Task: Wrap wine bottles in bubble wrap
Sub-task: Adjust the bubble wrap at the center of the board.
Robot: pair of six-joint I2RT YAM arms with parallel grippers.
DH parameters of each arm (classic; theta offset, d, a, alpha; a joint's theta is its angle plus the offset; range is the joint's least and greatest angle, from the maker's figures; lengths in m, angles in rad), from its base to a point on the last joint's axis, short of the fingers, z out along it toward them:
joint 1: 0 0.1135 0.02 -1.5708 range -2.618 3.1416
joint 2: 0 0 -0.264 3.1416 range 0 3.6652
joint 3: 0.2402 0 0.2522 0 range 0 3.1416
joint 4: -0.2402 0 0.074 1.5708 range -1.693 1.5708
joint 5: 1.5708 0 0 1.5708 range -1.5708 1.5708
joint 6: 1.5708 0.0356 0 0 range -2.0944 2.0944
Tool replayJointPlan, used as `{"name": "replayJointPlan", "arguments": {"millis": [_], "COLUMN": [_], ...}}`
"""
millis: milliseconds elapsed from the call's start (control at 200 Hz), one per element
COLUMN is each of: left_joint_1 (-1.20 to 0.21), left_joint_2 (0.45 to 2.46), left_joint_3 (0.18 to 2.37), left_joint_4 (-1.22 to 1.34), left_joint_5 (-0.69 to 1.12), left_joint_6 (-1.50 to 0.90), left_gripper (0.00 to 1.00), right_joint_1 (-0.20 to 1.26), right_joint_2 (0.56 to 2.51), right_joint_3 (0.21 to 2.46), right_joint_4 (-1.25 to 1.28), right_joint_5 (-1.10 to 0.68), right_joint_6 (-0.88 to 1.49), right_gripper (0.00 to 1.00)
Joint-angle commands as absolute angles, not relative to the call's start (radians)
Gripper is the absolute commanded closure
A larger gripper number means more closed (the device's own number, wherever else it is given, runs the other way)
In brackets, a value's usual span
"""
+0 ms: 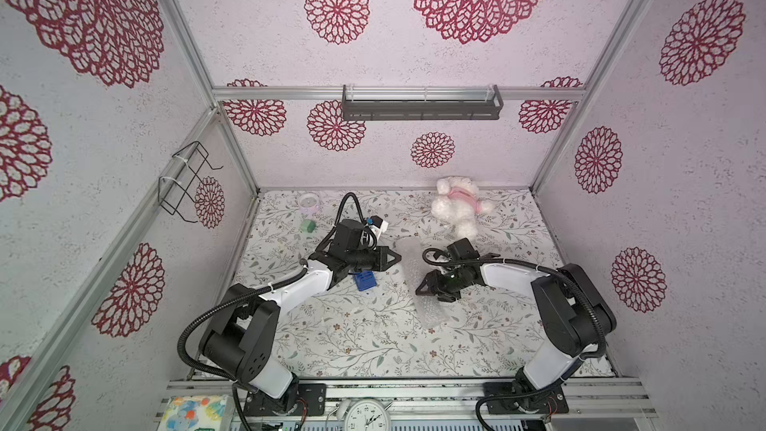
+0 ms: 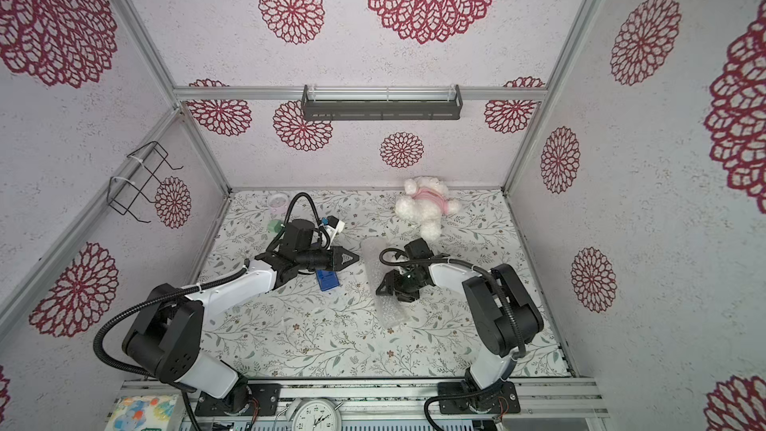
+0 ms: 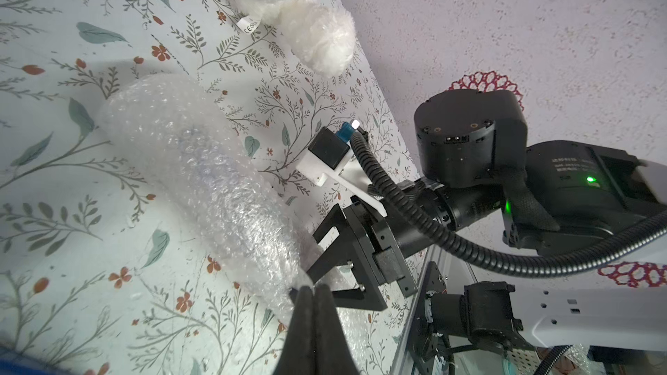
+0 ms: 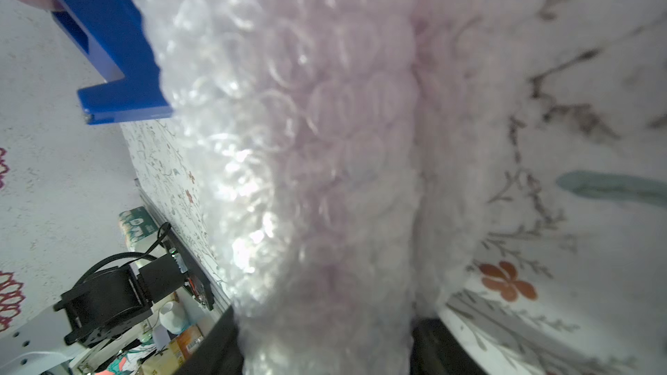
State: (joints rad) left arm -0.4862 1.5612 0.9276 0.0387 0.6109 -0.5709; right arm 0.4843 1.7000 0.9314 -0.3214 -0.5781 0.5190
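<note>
Left claw (image 1: 397,259) is pinched shut with nothing I can see between its fingers. It is poised just over the far edge of the blue tape dispenser (image 1: 364,281), tip aimed rightward. Right of the dispenser, near it but not touching, lies the bubble wrap (image 1: 431,313), already rolled into a long crinkly tube. A purplish cast through the plastic in the right wrist view suggests the wine bottle is inside, though I can't make out the bottle itself. Farther right of the dispenser, the right claw (image 1: 425,288) sits on the tube's middle, jaws either side with wrap filling the gap, so it looks gripped. I'd say the rolling is mostly done. No tape shows on the tube and its ends look loose, so sealing is left.
</note>
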Motion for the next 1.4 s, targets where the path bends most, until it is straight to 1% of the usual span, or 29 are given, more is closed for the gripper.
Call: {"name": "replayJointPlan", "arguments": {"millis": [0, 80, 255, 400, 515, 666, 826, 881, 931, 1041, 1211, 1391], "left_joint_1": [-0.456, -0.437, -0.398, -0.363, -0.332, -0.295, -0.288, -0.287, -0.288, -0.285, -0.281, -0.279], "left_joint_2": [1.513, 1.489, 1.434, 1.411, 1.392, 1.354, 1.318, 1.311, 1.306, 1.298, 1.295, 1.295], "left_joint_3": [0.903, 0.877, 0.829, 0.794, 0.765, 0.705, 0.668, 0.663, 0.658, 0.644, 0.636, 0.635], "left_joint_4": [0.064, 0.064, 0.044, 0.053, 0.076, 0.174, 0.24, 0.241, 0.238, 0.232, 0.219, 0.208], "left_joint_5": [0.588, 0.583, 0.556, 0.55, 0.543, 0.543, 0.529, 0.522, 0.514, 0.502, 0.5, 0.495], "left_joint_6": [-0.594, -0.607, -0.632, -0.667, -0.719, -0.837, -0.914, -0.92, -0.92, -0.919, -0.919, -0.91], "left_gripper": [1.0, 1.0, 1.0, 1.0, 1.0, 1.0, 1.0, 1.0, 1.0, 1.0, 1.0, 1.0], "right_joint_1": [0.501, 0.52, 0.569, 0.632, 0.696, 0.795, 0.881, 0.903, 0.924, 0.962, 1.0, 1.025], "right_joint_2": [1.709, 1.712, 1.737, 1.76, 1.772, 1.793, 1.858, 1.885, 1.907, 1.943, 1.968, 1.942], "right_joint_3": [0.985, 1.016, 1.108, 1.194, 1.236, 1.283, 1.362, 1.386, 1.402, 1.415, 1.433, 1.445], "right_joint_4": [-0.442, -0.471, -0.576, -0.673, -0.728, -0.786, -0.867, -0.893, -0.907, -0.902, -0.895, -0.89], "right_joint_5": [-0.434, -0.394, -0.264, -0.085, 0.091, 0.323, 0.524, 0.581, 0.626, 0.67, 0.644, 0.613], "right_joint_6": [0.483, 0.474, 0.435, 0.403, 0.398, 0.405, 0.417, 0.425, 0.433, 0.44, 0.457, 0.478], "right_gripper": [0.6, 0.62, 0.65, 0.65, 0.66, 0.66, 0.66, 0.65, 0.62, 0.6, 0.46, 0.38]}}
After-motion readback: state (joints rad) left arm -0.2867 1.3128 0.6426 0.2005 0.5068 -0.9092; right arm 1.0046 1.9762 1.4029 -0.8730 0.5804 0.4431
